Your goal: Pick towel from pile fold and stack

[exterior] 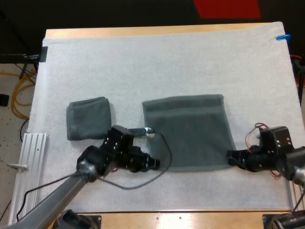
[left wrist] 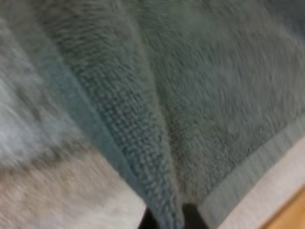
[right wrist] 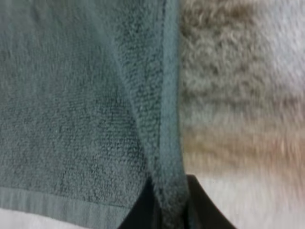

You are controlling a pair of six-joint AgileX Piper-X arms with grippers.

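A dark grey-green towel (right wrist: 71, 109) is seen right up close, its near edge held up off the white mat (right wrist: 248, 95) by both grippers. One edge of it is pulled up into a narrow ridge, and that ridge is pinched by the right gripper (right wrist: 169, 207). The two black fingers (right wrist: 202, 205) are pressed on it from both sides, with the terry cloth squeezed in between. A smoother hem band (right wrist: 52, 205) can be made out along the adjoining edge, just beside the gripper. Past the pinched edge, bare mat is seen, crossed by soft shadowy bands.
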